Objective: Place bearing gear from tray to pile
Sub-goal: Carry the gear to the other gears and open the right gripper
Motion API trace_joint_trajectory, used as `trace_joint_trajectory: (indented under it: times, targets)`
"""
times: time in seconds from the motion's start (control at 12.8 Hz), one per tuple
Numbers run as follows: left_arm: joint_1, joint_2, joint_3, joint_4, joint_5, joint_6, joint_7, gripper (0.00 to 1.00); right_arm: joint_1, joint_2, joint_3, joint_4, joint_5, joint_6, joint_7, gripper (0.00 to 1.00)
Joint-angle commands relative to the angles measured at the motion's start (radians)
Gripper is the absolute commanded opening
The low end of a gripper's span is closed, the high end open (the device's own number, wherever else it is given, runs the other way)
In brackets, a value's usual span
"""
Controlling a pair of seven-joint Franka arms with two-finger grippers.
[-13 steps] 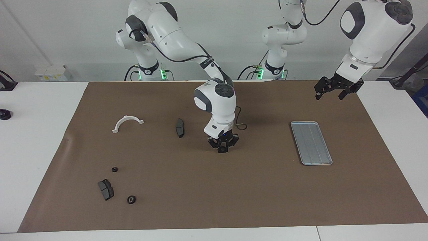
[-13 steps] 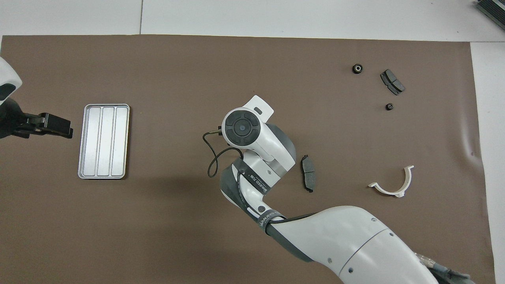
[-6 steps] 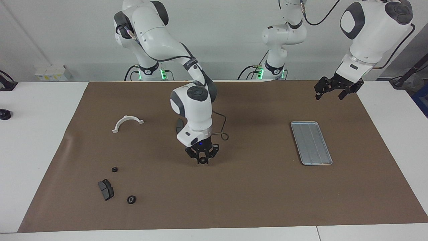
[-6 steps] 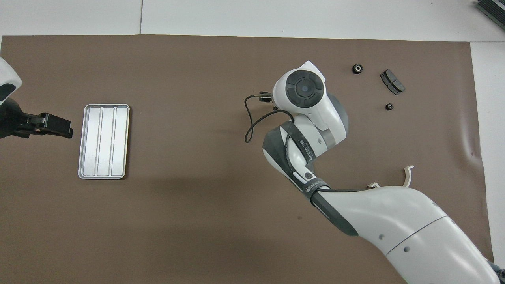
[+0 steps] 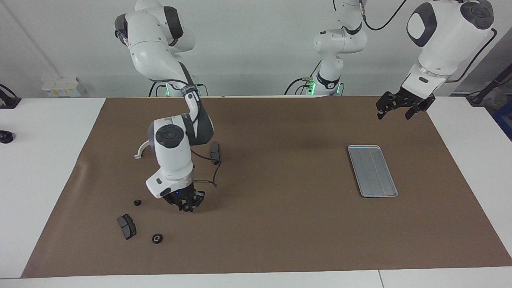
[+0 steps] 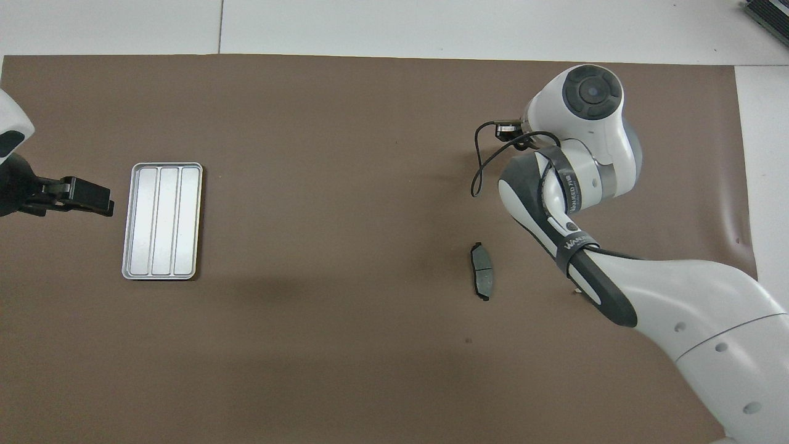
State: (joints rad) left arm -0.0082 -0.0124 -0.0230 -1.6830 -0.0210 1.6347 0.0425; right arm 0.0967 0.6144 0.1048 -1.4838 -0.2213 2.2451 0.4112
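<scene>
Tray [image 5: 372, 171] bare – right gripper [image 5: 186, 208] fingers clamp small black part; left gripper [image 5: 403, 111] fingers wide.

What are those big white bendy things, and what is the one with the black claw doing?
They are two robot arms. One picture looks at them from across the table, the other looks down from above. The right gripper is pinched shut on a small black ring, carrying it over the brown mat toward two more black rings lying near a dark brake pad. The left gripper waits, open, up in the air, close to the grey tray, which looks empty. Another brake pad and a white half-ring also lie on the mat.
</scene>
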Motion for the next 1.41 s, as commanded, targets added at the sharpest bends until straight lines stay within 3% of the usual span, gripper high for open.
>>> trace_joint_trajectory:
  times: [0.0,0.08,0.16,0.24,0.31,0.47,0.63,1.33]
  targets:
    - [0.004,-0.024,-0.002,-0.026,0.0,-0.003,0.005,1.0,-0.029,0.001,0.015,-0.016,0.016,-0.009,-0.031,0.14]
    - [0.004,-0.024,-0.002,-0.026,0.0,-0.003,0.005,1.0,-0.032,-0.002,0.015,-0.026,0.016,-0.013,-0.031,0.15]
    - [0.004,-0.024,0.0,-0.026,0.0,-0.003,0.005,1.0,-0.032,-0.005,0.015,-0.033,0.017,-0.018,-0.029,0.24]
    - [0.004,-0.024,-0.002,-0.026,0.0,-0.003,0.005,1.0,-0.032,-0.007,0.015,-0.036,0.019,-0.034,-0.028,0.56]
    - [0.004,-0.024,0.0,-0.026,0.0,-0.003,0.005,1.0,-0.032,-0.008,0.015,-0.035,0.019,-0.053,-0.028,0.8]
    - [0.004,-0.024,-0.002,-0.026,0.0,-0.003,0.005,1.0,-0.029,-0.012,0.015,-0.027,0.019,-0.076,-0.026,0.96]
    - [0.004,-0.024,-0.002,-0.026,0.0,-0.003,0.005,1.0,-0.031,-0.068,0.015,-0.026,0.019,-0.125,-0.029,1.0]
    - [0.004,-0.024,-0.002,-0.026,0.0,-0.003,0.005,1.0,-0.035,-0.401,0.023,-0.027,0.108,-0.453,-0.078,1.0]
